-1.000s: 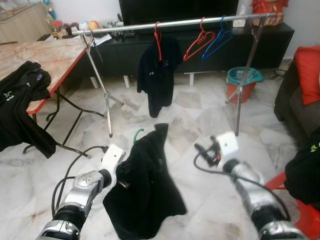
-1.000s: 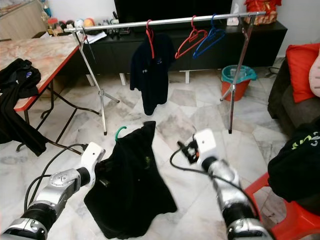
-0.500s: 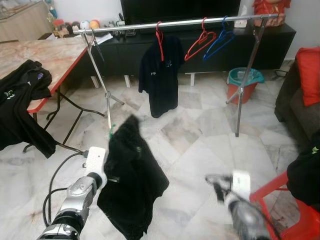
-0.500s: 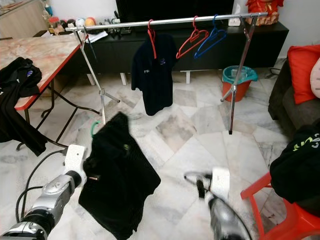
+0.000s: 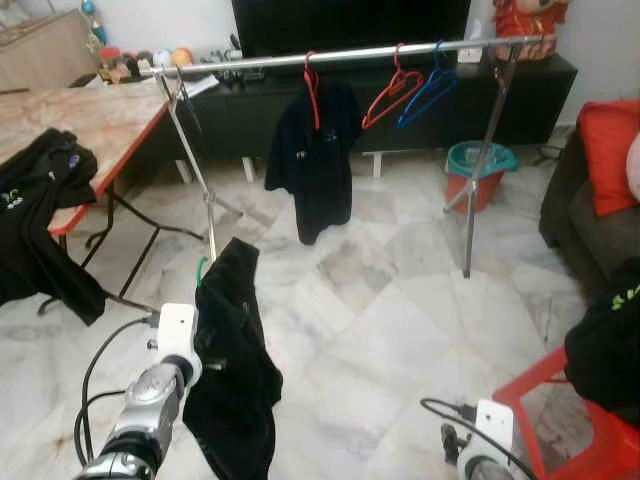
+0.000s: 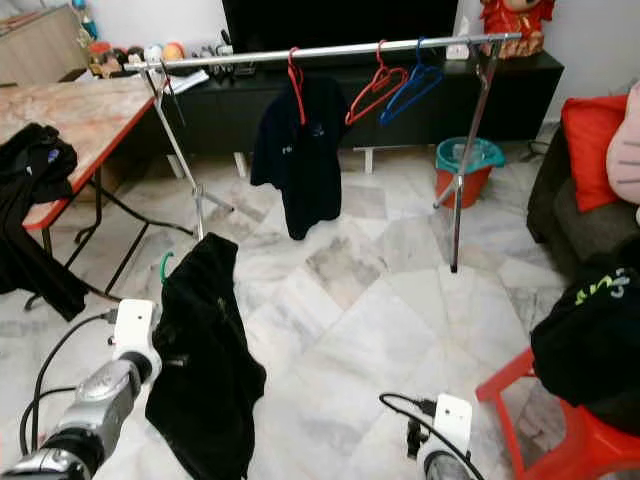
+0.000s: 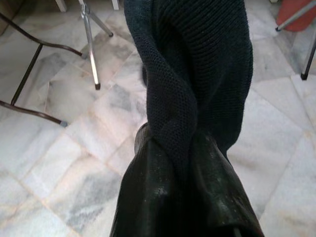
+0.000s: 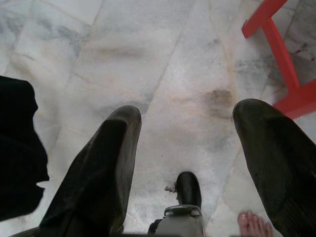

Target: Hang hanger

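A black shirt (image 5: 238,350) on a green hanger (image 5: 201,268) dangles in front of me, held up by my left gripper (image 7: 187,163), which is shut on the dark knit cloth. The hanger's green hook pokes out above the collar. The metal clothes rail (image 5: 340,55) stands ahead, carrying a black shirt on a red hanger (image 5: 312,150) plus an empty red hanger (image 5: 390,95) and a blue hanger (image 5: 430,85). My right gripper (image 8: 185,163) hangs low over the marble floor, open with nothing between its fingers (image 8: 101,163).
A table (image 5: 95,115) with a black garment (image 5: 40,215) draped over its edge stands on the left. A red stool (image 5: 575,400) bearing dark clothing sits at the right, a teal-and-red bucket (image 5: 480,170) behind the rail. A person's toes (image 8: 254,224) are below my right gripper.
My right arm has dropped from chest height to low at the bottom edge. The hanging shirt has swung left with the left gripper. The camera has shifted slightly.
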Available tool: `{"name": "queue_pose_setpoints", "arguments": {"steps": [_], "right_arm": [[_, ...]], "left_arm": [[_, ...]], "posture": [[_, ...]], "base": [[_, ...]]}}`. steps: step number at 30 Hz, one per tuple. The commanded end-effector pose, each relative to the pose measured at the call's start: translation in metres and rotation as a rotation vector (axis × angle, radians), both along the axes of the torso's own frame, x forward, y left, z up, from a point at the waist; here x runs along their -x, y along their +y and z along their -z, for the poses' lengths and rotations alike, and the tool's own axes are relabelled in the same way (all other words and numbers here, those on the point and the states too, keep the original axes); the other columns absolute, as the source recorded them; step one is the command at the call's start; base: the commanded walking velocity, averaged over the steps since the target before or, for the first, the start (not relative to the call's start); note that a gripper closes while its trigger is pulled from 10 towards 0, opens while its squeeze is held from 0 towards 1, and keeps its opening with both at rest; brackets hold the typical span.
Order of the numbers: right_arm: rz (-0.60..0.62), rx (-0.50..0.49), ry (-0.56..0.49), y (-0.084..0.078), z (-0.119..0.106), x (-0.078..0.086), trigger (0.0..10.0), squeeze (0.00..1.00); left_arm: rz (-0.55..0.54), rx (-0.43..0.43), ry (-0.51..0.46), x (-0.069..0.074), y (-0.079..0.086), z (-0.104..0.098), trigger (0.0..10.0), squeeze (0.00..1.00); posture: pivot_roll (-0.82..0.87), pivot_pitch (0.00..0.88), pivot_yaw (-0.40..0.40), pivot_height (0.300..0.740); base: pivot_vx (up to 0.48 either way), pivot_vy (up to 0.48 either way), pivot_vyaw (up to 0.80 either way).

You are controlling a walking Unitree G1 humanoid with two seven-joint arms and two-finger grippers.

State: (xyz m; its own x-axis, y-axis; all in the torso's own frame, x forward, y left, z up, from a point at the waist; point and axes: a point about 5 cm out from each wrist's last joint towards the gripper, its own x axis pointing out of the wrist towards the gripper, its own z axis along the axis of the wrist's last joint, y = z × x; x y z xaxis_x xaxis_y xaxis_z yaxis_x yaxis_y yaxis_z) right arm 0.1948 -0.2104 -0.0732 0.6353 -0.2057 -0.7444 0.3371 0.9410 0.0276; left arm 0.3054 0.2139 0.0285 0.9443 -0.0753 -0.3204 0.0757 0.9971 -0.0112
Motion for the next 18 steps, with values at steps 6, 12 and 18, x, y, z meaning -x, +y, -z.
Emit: {"name": "queue_pose_setpoints", "arguments": {"steps": [6,12,18], "right_arm": [[-0.022,0.009,0.027,0.001,0.003,0.005,10.0,0.0],[-0.048,0.009,0.056,0.005,0.007,0.012,10.0,0.0],[-0.021,-0.002,0.069,0.003,0.009,0.016,10.0,0.0]], "left_arm": [[-0.034,0.003,-0.053,-0.007,0.008,-0.011,10.0,0.0],[-0.032,0.005,-0.059,-0.008,0.008,-0.013,10.0,0.0],[-0.012,0.016,-0.059,-0.008,0.006,-0.013,10.0,0.0]], "posture": [[-0.01,0.0,0.089,0.74],[-0.01,0.0,0.089,0.74],[-0.01,0.0,0.09,0.74]], "base": [[0.331,0.0,0.0],[0.316,0.0,0.0],[0.314,0.0,0.0]]}}
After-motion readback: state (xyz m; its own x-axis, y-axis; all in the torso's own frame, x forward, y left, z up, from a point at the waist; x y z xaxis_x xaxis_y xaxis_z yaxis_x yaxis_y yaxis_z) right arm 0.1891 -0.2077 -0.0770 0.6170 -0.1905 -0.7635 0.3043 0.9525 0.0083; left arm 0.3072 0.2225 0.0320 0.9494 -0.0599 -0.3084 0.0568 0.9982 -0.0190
